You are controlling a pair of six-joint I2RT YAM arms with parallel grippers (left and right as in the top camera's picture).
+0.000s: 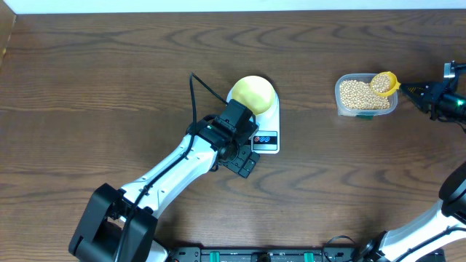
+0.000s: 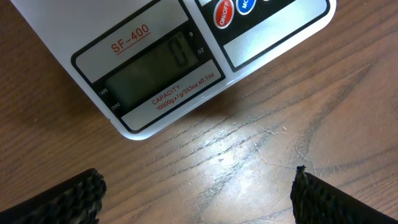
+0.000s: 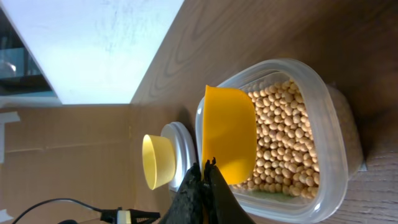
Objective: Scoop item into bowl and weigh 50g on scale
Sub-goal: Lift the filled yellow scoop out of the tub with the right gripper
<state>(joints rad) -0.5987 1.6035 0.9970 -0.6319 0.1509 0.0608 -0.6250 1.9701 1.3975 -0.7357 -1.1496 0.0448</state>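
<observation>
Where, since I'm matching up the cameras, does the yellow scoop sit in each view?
Overhead: yellow scoop at upper right, over the right end of the clear tub.
Left wrist: not in it.
Right wrist: centre, held by the right gripper over the beans.
Shared landmark: the clear tub of beans, in overhead and right wrist only.

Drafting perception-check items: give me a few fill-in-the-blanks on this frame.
1. The display of the scale reads ____.
2. The right gripper is shut on a yellow ____.
3. The beans lie in a clear plastic ____.
4. The left gripper, in front of the scale, is ____ and empty.
Missing words: 0; scoop; tub; open.
</observation>
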